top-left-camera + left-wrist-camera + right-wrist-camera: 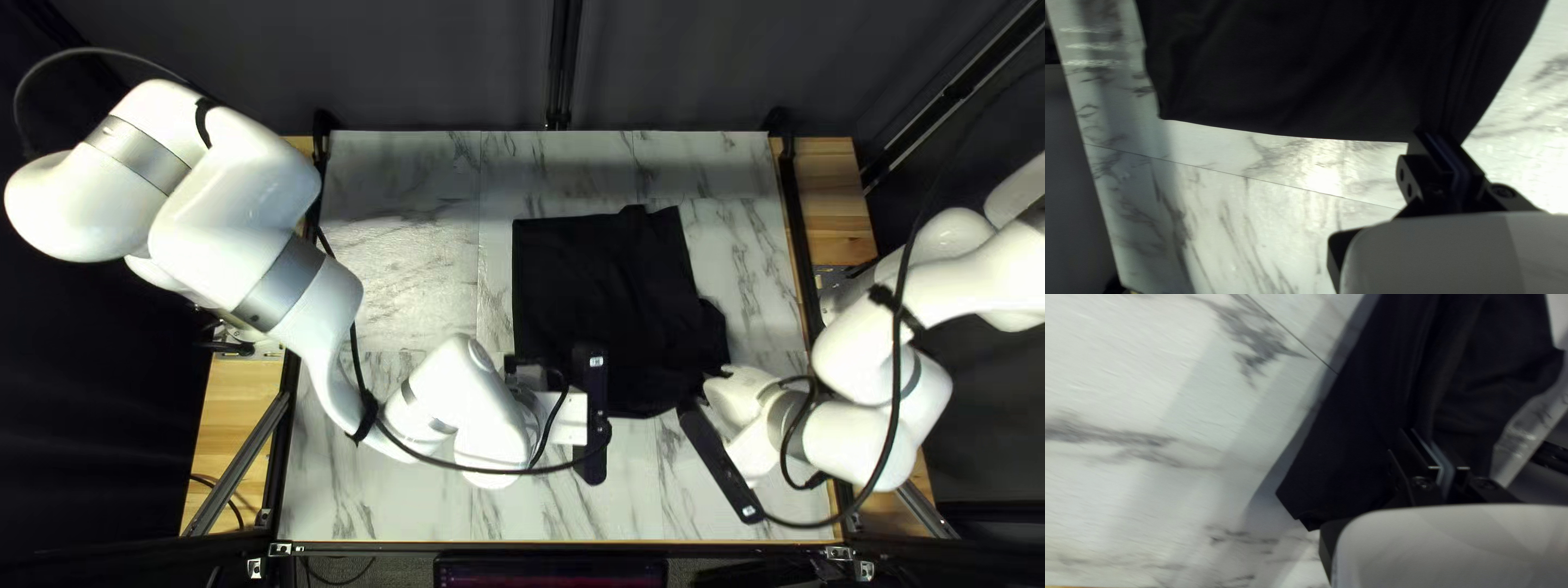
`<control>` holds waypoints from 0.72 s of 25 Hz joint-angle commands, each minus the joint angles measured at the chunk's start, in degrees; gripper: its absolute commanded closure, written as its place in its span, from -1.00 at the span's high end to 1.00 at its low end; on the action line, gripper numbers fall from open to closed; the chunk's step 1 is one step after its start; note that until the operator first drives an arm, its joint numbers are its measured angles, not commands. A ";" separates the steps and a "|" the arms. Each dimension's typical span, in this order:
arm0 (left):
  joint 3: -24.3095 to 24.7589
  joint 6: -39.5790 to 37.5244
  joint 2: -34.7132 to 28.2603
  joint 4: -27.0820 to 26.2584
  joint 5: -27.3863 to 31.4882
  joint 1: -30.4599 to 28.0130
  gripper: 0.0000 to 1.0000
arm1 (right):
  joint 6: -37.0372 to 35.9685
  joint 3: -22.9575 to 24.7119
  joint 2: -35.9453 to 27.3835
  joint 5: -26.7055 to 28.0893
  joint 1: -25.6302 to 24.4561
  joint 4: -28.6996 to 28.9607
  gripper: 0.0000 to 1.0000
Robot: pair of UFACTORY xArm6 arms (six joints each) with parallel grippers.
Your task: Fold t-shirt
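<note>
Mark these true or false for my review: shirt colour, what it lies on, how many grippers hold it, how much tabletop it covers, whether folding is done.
1. The t-shirt is black. True.
2. It lies on a marbled tabletop. True.
3. Only one gripper holds the shirt. False: the left gripper and the right gripper are both shut on it.
4. The shirt covers the whole tabletop. False: bare marbling shows around it.

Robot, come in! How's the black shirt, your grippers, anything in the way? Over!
Left gripper and right gripper shut on black t-shirt. Shirt rumpled near right gripper. Left arm reaches over table's near side.
</note>
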 commanded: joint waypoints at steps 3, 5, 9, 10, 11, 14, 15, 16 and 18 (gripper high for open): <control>2.42 2.19 -3.74 1.25 1.30 2.28 -1.00 | -5.78 4.10 -7.25 0.96 -4.82 -0.15 -1.00; 3.06 2.81 -4.44 1.46 1.17 3.42 -1.00 | -7.79 5.47 -8.66 -0.66 -6.86 -0.10 -1.00; 3.10 2.99 -4.52 1.39 1.20 3.58 -1.00 | -7.79 5.47 -8.66 -0.66 -6.86 -0.10 -1.00; 3.10 2.99 -4.52 1.39 1.20 3.58 -1.00 | -7.79 5.47 -8.66 -0.66 -6.86 -0.10 -1.00; 3.10 2.99 -4.52 1.39 1.20 3.58 -1.00 | -7.79 5.47 -8.66 -0.66 -6.86 -0.10 -1.00; 3.10 2.99 -4.52 1.39 1.20 3.58 -1.00 | -7.79 5.47 -8.66 -0.66 -6.86 -0.10 -1.00; 3.10 2.99 -4.52 1.39 1.20 3.58 -1.00 | -7.79 5.47 -8.66 -0.66 -6.86 -0.10 -1.00; 3.10 2.99 -4.52 1.39 1.20 3.58 -1.00 | -7.79 5.47 -8.66 -0.66 -6.86 -0.10 -1.00; 4.32 2.62 -5.71 1.32 0.96 3.85 -1.00 | -8.40 6.07 -9.45 -0.72 -7.36 -0.86 -1.00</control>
